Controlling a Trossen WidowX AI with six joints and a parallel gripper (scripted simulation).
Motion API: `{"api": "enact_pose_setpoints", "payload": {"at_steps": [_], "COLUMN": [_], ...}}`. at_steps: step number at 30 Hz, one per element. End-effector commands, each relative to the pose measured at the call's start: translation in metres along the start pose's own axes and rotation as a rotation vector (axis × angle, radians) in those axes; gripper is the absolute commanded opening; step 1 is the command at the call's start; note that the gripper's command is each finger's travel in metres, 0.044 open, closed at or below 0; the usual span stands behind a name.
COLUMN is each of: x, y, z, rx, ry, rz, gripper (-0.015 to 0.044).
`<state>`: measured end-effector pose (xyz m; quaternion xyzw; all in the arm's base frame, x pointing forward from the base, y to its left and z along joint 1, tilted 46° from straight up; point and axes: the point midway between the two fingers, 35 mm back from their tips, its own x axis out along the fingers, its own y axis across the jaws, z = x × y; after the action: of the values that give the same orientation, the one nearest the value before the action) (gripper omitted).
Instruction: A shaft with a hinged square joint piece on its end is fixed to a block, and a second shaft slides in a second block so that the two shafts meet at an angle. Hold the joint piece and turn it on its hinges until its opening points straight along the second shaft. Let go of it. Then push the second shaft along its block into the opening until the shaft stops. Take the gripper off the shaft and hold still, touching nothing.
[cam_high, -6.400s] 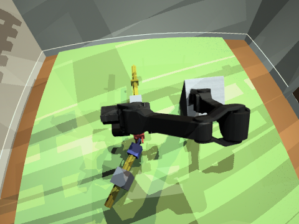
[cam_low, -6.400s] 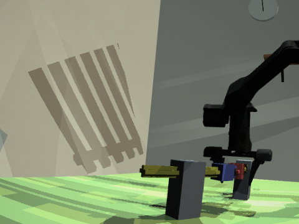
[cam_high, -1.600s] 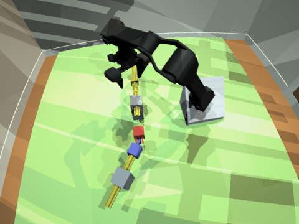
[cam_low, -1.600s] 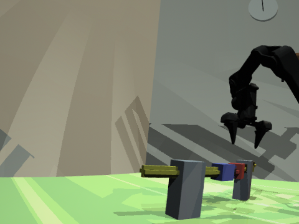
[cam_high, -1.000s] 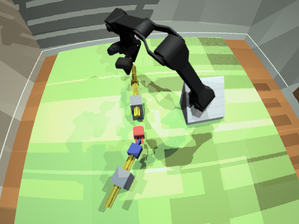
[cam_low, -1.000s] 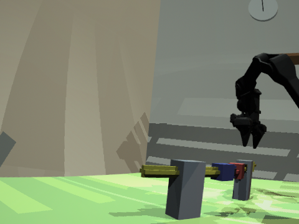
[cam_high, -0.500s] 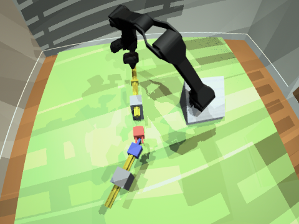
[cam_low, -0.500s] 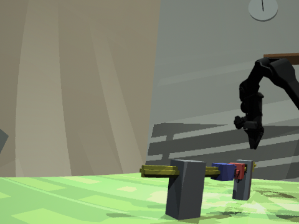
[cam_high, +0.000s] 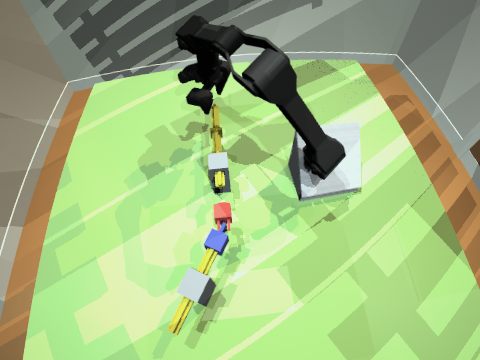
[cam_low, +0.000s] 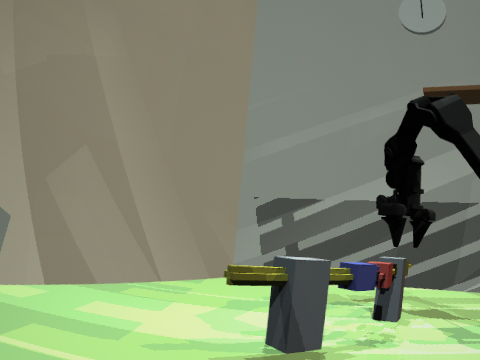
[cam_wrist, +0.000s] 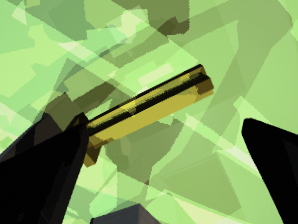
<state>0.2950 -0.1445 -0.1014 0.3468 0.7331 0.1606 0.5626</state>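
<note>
The first shaft (cam_high: 180, 315) (cam_low: 255, 275) runs through its near block (cam_high: 194, 284) (cam_low: 300, 310) to a blue part (cam_high: 216, 241) (cam_low: 362, 277). The red joint piece (cam_high: 222, 212) (cam_low: 386, 271) is hinged to that and looks roughly in line with the second shaft. The second shaft (cam_high: 216, 116) (cam_wrist: 155, 115) passes through the far block (cam_high: 218, 161) (cam_low: 392, 300); its front end is a gap short of the red piece. It has a collar behind the block. My gripper (cam_high: 213, 102) (cam_low: 406, 246) (cam_wrist: 166, 128) is open and empty, above the shaft's rear end, touching nothing.
The pale base block (cam_high: 345, 165) under the arm stands to the right of the shafts in the top view. The arm reaches from it over the far part of the green table top (cam_high: 350, 260). A corner of a grey block (cam_wrist: 127, 216) shows at the wrist view's bottom edge.
</note>
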Motion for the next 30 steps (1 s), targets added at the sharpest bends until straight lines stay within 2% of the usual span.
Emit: {"api": "enact_pose_setpoints", "payload": {"at_steps": [1,30], "x": [0.008,0.05], "y": [0.0,0.0], "z": [0.0,-0.003], "rx": [0.149,1.115], "ry": [0.0,-0.005], "rz": [0.005,0.025], "gripper": [0.044,0.044]}}
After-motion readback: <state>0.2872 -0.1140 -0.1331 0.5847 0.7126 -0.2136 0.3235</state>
